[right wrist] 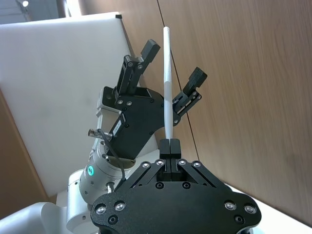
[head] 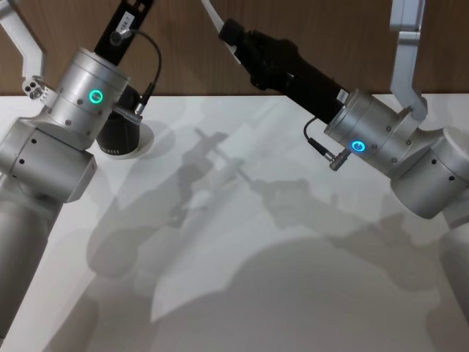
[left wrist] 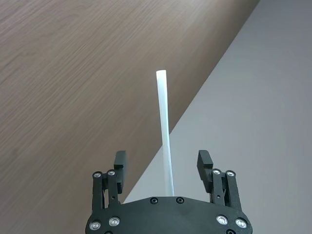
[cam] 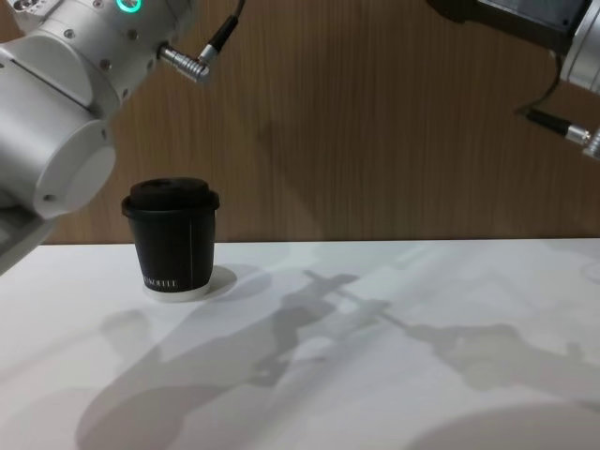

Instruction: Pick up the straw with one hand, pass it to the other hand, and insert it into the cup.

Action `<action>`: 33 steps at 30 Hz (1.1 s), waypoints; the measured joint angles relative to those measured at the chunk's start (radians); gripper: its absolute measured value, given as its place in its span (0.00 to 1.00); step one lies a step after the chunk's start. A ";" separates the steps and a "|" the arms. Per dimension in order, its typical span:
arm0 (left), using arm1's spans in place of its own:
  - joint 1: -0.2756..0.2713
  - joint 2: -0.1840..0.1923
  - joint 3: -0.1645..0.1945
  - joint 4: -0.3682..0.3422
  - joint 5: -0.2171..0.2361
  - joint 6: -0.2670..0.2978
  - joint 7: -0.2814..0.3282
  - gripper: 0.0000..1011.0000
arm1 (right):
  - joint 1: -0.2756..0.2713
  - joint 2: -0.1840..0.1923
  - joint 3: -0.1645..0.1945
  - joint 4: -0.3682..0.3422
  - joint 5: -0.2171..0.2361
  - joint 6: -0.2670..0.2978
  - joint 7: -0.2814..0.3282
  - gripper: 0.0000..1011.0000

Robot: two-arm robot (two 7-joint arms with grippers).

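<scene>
So, the right claw [right wrist: 169,144] is clamped tight on one end of the white straw [right wrist: 167,87]. From the right wrist view the two fingers are pressed together around it, and the straw sticks straight out past the fingertips with the wood wall [cam: 375,122] behind it.

The left claw [left wrist: 162,158] faces it with its fingers spread wide, one on each side of the straw. In the left wrist view the straw runs right down the middle of the gap, from the palm out beyond the tips, and there's clear space between it and either finger [left wrist: 120,163]. Can't tell whether the near end touches the palm or not. So only the right claw has an actual grip on it.

Both arms are raised and angled in toward each other above the counter [cam: 375,375], left one on the left, right one on the right.

The black cup [cam: 173,244] sits upright on the counter on the left side, back near the wall, with its domed lid on. From the head view it's half tucked behind the left arm. The straw is nowhere near the cup.
</scene>
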 joint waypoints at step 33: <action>-0.020 0.024 0.021 0.002 -0.022 -0.019 -0.018 0.01 | 0.000 0.000 0.000 0.000 0.000 0.000 0.000 0.00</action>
